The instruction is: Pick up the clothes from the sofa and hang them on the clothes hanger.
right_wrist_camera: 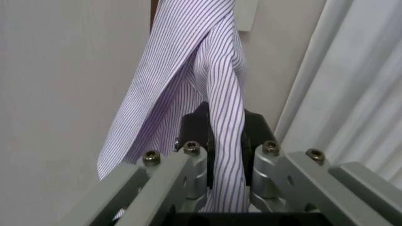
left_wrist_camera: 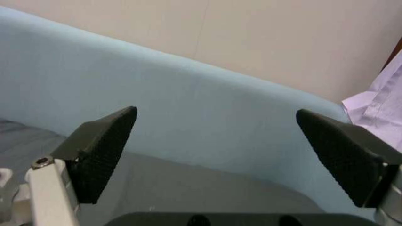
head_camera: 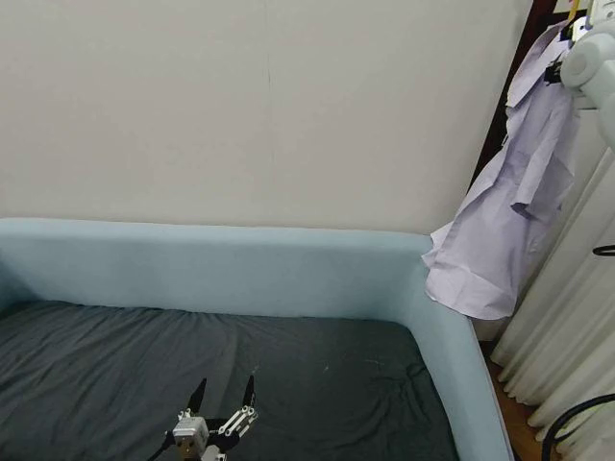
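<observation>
Now the right gripper [right_wrist_camera: 225, 137] pinches the hanging purple-striped shirt [right_wrist_camera: 188, 56].

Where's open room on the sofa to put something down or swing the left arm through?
Free: the dark grey seat cushion, between the light blue backrest and right armrest, apart from the open left gripper low at front centre. Crowded: right corner, where the purple-striped shirt, clamped by the right gripper, hangs beside white curtains.

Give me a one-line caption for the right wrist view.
Right gripper shut on a hanging purple-striped shirt, white curtain alongside.
</observation>
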Available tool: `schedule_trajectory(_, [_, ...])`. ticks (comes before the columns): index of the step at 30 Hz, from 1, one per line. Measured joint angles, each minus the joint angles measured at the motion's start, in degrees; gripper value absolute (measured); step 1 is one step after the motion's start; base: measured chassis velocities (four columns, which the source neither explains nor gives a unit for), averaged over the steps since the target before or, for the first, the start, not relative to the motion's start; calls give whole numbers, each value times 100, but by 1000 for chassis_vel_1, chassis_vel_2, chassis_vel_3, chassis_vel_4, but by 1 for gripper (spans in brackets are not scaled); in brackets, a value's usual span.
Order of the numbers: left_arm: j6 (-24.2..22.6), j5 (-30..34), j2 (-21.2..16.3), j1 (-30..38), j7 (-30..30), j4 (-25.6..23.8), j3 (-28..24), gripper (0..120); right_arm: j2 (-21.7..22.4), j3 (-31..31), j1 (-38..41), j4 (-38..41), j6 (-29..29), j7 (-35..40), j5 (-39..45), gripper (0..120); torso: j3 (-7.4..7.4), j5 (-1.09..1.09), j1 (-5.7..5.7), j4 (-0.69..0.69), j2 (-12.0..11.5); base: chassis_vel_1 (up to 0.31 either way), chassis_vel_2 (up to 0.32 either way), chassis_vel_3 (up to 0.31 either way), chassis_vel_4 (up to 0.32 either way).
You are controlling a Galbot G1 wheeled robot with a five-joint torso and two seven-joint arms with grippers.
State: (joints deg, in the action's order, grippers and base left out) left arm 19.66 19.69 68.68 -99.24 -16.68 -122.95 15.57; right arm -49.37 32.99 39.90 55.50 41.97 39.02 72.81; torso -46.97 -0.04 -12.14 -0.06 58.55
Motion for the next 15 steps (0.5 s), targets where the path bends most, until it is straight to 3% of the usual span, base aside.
schedule_trajectory(7, [29,10,-4,0,10,38,-53,100,-190,78,191,-417,-1,263,629,7,1,0,0,-1,0,0,0,0,0])
schedule_trajectory(15, [70,21,-6,-65,28,-28,-39,100,-363,52,290,-716,0,354,740,7,1,2,0,-1,0,0,0,0,0])
